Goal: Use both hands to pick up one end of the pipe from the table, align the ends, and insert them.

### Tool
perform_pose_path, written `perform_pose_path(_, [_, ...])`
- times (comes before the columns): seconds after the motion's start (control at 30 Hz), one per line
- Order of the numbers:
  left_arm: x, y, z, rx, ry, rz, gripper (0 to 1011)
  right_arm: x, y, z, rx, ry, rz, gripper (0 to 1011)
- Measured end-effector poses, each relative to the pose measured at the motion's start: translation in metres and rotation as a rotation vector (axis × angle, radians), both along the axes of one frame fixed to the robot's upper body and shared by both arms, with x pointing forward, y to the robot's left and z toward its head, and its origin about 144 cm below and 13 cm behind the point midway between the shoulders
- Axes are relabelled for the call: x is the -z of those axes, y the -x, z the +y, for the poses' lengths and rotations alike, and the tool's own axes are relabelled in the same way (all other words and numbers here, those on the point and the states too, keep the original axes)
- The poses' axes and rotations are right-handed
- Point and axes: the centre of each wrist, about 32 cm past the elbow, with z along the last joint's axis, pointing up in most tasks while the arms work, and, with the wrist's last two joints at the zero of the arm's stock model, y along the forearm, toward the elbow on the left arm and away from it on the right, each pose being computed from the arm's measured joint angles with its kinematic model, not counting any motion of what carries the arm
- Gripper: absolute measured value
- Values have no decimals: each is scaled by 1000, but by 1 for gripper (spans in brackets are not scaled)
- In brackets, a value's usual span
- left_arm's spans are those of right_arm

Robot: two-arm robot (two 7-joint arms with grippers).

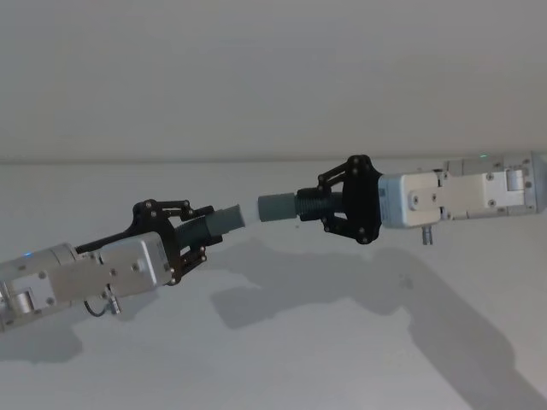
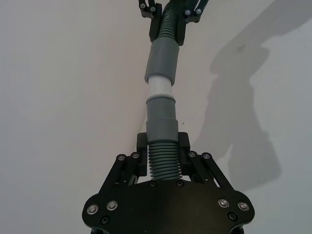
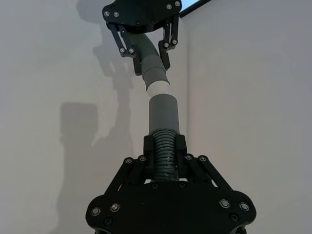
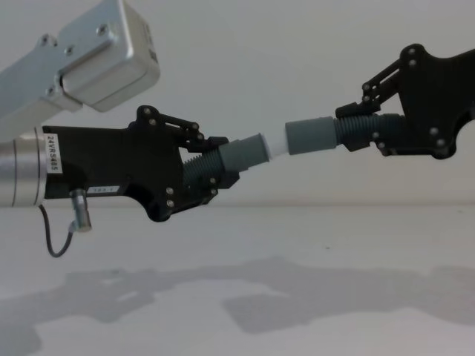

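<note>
Above bare white surface (image 1: 325,359), left claw (image 1: 198,237) clamps the white-tipped pipe piece (image 1: 224,221); right claw (image 1: 327,205) clamps the collar piece (image 1: 278,207), tip at its mouth

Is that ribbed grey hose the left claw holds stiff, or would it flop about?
Probably bendy: the hose piece is corrugated where the left gripper clamps it. Its smooth collar looks rigid, and the white tip holds straight, so it likely won't droop over this short length.
</note>
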Motion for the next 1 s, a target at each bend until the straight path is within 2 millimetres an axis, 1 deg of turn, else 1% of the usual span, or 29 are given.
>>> perform_pose_path(1.0, [0, 0, 0, -1, 0, 0, 327, -1, 0, 3, -3, 9, 7, 226])
